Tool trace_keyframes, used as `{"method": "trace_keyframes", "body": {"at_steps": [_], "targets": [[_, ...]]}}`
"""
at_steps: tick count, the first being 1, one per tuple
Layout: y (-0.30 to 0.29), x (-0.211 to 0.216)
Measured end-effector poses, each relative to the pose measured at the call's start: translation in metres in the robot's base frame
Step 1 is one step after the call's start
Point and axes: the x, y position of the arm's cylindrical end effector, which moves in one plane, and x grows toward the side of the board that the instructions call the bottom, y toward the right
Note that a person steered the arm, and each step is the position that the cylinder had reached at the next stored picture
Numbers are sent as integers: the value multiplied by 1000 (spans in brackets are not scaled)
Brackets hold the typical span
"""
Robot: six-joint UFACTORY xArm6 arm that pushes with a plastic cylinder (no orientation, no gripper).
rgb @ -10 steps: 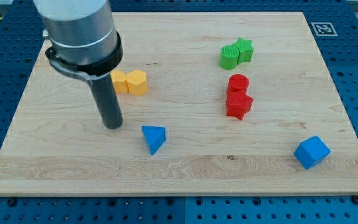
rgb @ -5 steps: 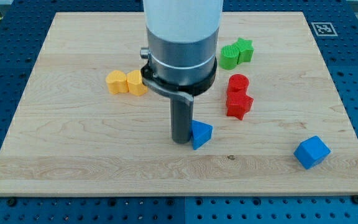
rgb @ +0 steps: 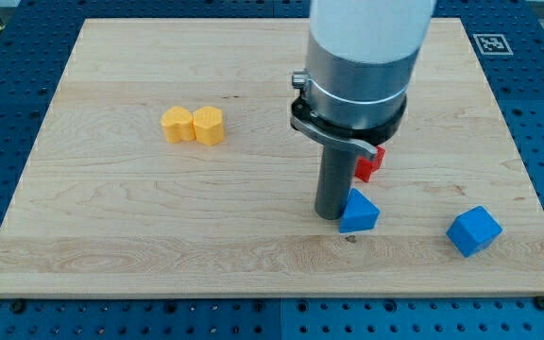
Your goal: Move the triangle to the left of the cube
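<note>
The blue triangle [rgb: 359,212] lies on the wooden board [rgb: 111,208], right of the middle and near the view's bottom. My tip [rgb: 329,216] touches its left side. The blue cube [rgb: 473,231] sits further right, near the board's bottom right corner, with a gap between it and the triangle.
Two yellow blocks [rgb: 194,125] sit side by side at the left of the middle. A red block [rgb: 368,164] shows partly behind the arm; the arm's body hides the other red and green blocks. A marker tag [rgb: 492,43] is at the board's top right corner.
My tip has moved right along the board, reached the blue triangle and pushed it right, toward the blue cube. The arm now covers the red and green blocks.
</note>
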Motion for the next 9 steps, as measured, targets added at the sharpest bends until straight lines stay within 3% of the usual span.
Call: {"method": "trace_keyframes", "body": {"at_steps": [4, 6, 9], "targets": [[82, 7], [52, 17], [67, 35]]}}
